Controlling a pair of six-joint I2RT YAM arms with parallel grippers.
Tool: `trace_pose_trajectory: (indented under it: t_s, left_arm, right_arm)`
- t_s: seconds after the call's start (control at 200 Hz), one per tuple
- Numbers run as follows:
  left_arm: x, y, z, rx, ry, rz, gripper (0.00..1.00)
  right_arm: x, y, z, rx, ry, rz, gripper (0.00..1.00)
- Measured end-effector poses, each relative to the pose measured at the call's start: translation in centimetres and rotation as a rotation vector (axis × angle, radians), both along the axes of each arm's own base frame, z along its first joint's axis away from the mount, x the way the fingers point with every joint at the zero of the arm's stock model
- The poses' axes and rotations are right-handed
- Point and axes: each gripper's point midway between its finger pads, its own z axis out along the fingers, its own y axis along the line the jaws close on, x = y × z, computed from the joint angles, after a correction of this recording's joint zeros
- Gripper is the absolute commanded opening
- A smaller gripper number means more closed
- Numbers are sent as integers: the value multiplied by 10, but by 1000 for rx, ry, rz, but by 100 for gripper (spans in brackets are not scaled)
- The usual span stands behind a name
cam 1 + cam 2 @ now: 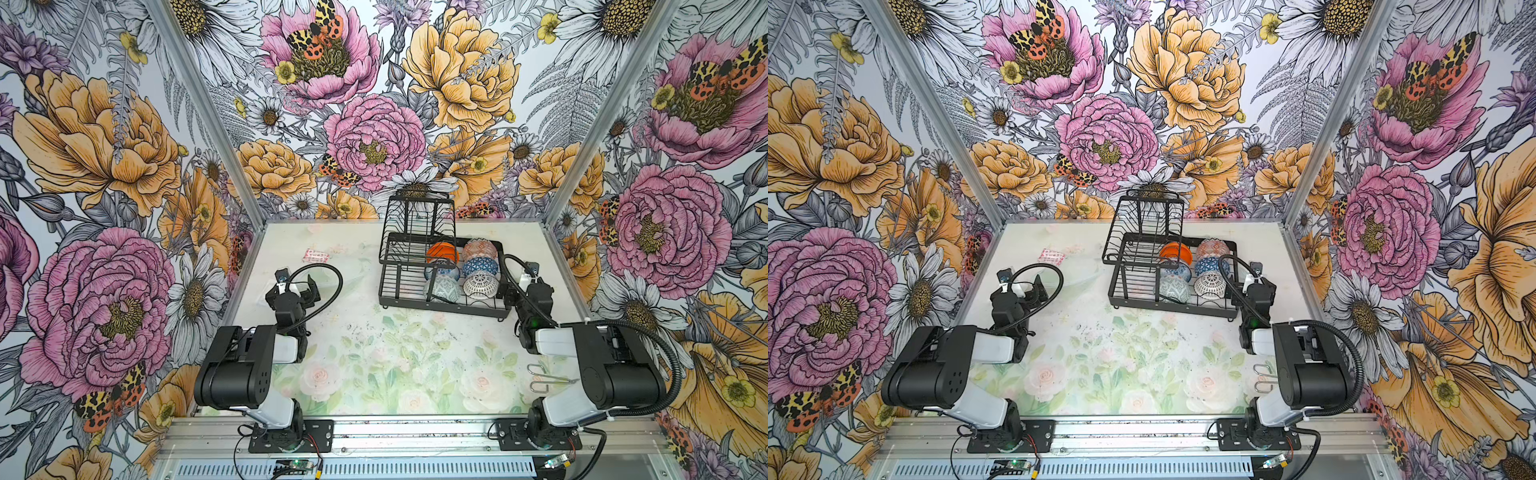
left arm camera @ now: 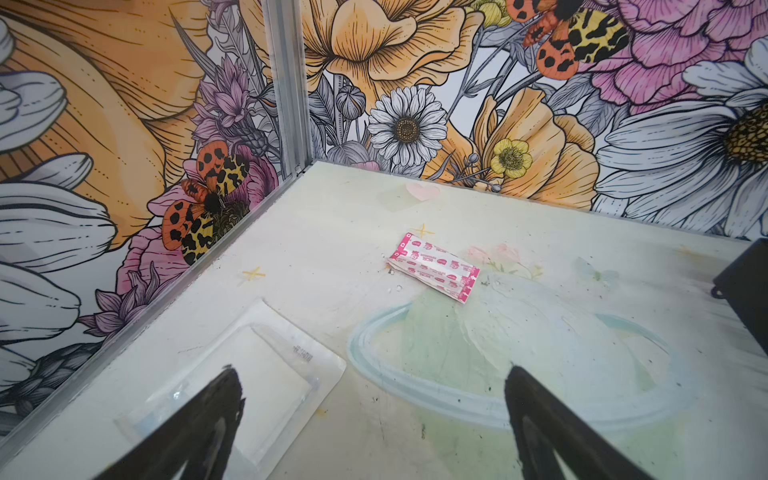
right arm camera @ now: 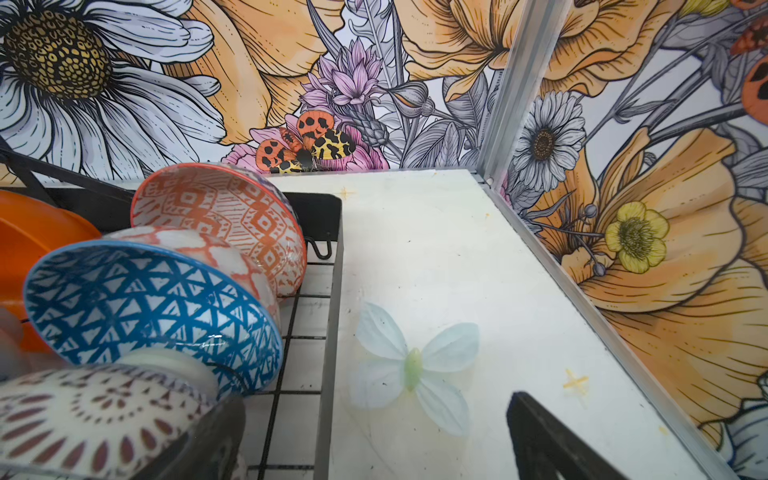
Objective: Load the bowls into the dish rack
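Where floral walls (image 1: 104, 166) enclose, pale tabletop (image 1: 353, 332) bears dish rack (image 1: 415, 220).

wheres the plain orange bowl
In both top views the plain orange bowl sits in the far row of the dish rack, left of the orange-white patterned bowl and behind the blue floral bowl.

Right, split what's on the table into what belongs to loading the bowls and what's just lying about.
Job: dish rack; in it the plain orange bowl, orange-and-white bowl, blue-and-white bowl, blue floral bowl, grey-green bowl, black-and-white bowl.

Lying about: pink plaster packet, clear flat pouch, wire clip.
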Motion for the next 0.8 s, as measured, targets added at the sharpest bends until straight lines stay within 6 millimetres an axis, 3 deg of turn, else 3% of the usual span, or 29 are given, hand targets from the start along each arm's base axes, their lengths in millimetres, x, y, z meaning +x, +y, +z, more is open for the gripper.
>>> trace_pose_trajectory:
  t_s: [0.801]
  left_arm:
    - [2,0,4,1,-9,0,99]
  right_arm:
    - [1,1,2,2,-9,6,99]
